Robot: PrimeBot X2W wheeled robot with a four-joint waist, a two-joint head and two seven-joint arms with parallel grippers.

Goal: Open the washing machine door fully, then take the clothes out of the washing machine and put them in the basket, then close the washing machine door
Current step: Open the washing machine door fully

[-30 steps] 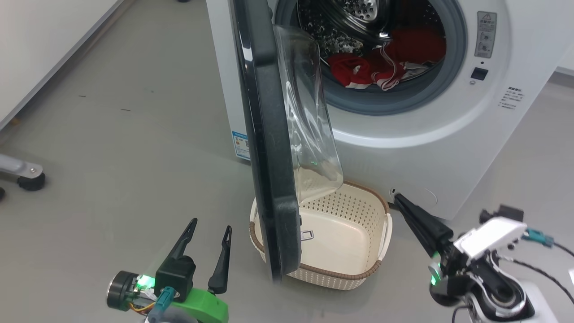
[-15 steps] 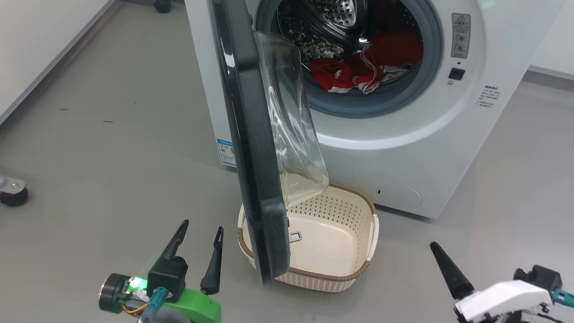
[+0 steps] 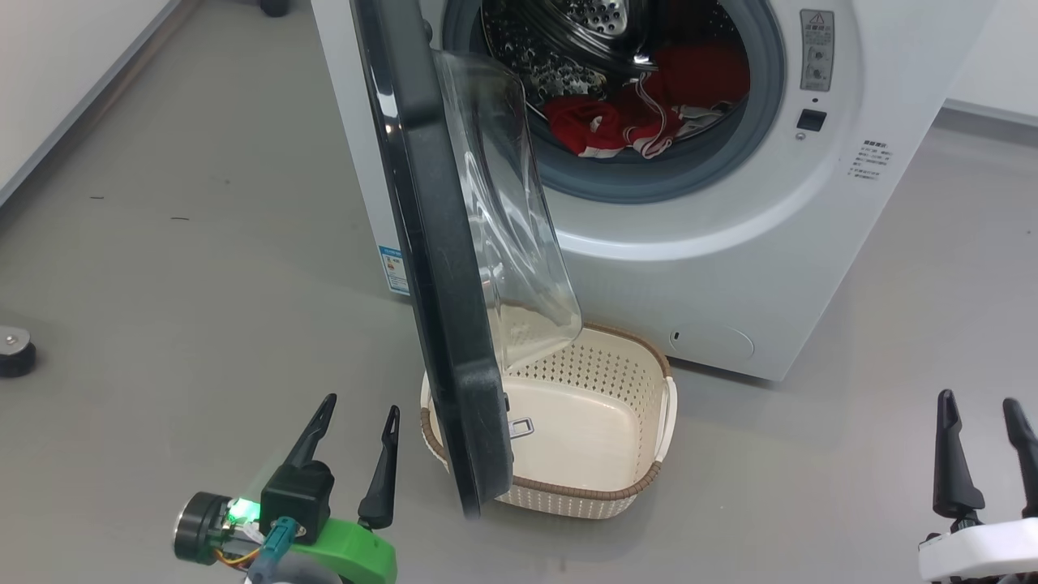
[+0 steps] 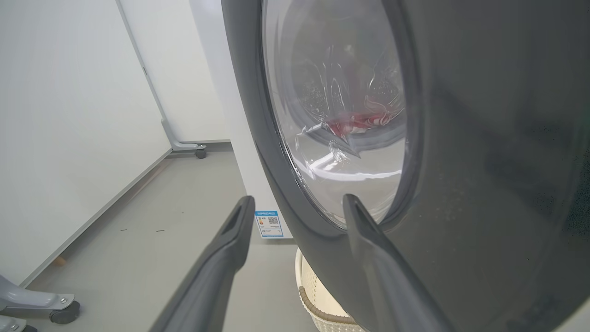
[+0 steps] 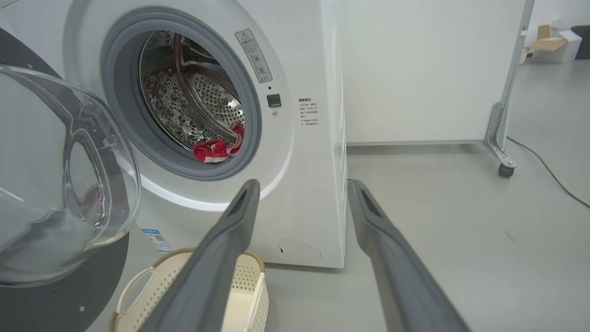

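The washing machine door (image 3: 430, 268) is partway out, standing roughly square to the front of the washing machine (image 3: 714, 276). Its lower edge hangs over the left end of the basket (image 3: 641, 487), which sits on the floor right at the machine's foot. So I reckon the step in hand is swinging it fully open.

Both claws are spread wide with nothing in them. I'd push on the door's inner rim rather than the glass bulge, go slowly along the hinge arc, and get the left claw out of the door's path first.

The left gripper (image 3: 361, 404) is low, just beside the door's outer face near the bottom edge. Can't tell if it's touching. The right gripper (image 3: 977, 399) is well apart, past the basket's other end. The clothes (image 3: 616, 122) lie in the drum, well beyond both.
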